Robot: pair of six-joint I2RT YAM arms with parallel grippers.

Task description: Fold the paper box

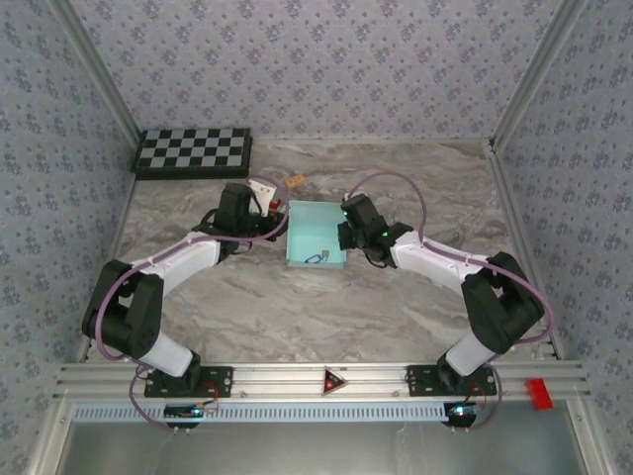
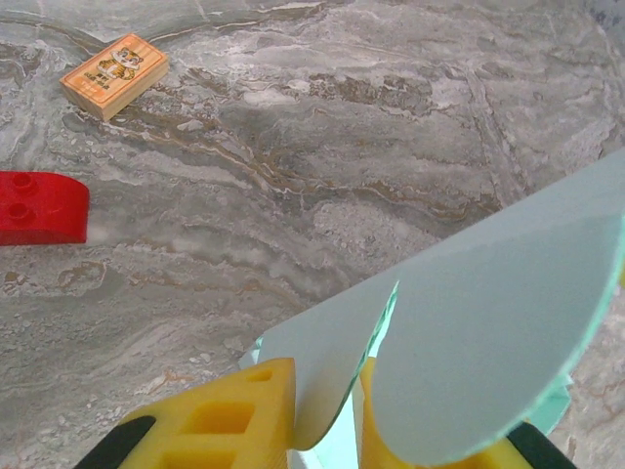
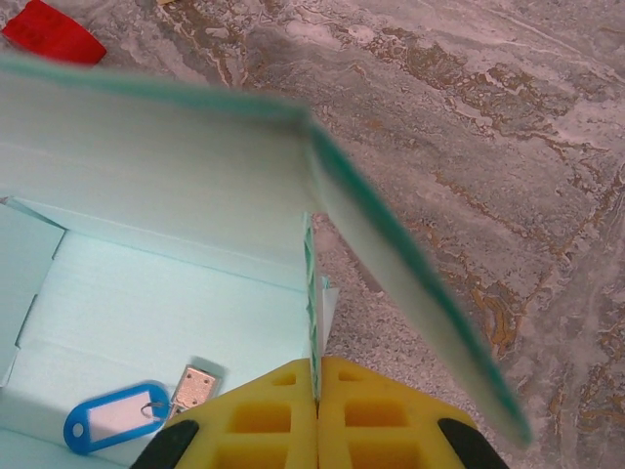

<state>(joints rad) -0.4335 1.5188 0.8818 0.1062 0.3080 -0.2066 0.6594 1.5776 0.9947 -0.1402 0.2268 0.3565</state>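
The paper box (image 1: 315,230) is pale aqua and lies open in the middle of the table between both arms. My left gripper (image 1: 273,222) is at its left side. In the left wrist view my left gripper (image 2: 327,415) has a curved pale flap (image 2: 332,342) of the box between its part-open yellow fingers, and a second flap (image 2: 498,342) covers the right finger. My right gripper (image 3: 317,386) is shut on the thin edge of the paper box's right wall (image 3: 311,283), and a long flap (image 3: 410,283) stands out to the right of it.
A blue key tag (image 3: 115,415) and a small metal piece (image 3: 196,385) lie inside the box. A red block (image 2: 39,207) and a small wooden block (image 2: 114,73) sit on the marble beyond it. A checkerboard (image 1: 193,151) lies at the back left.
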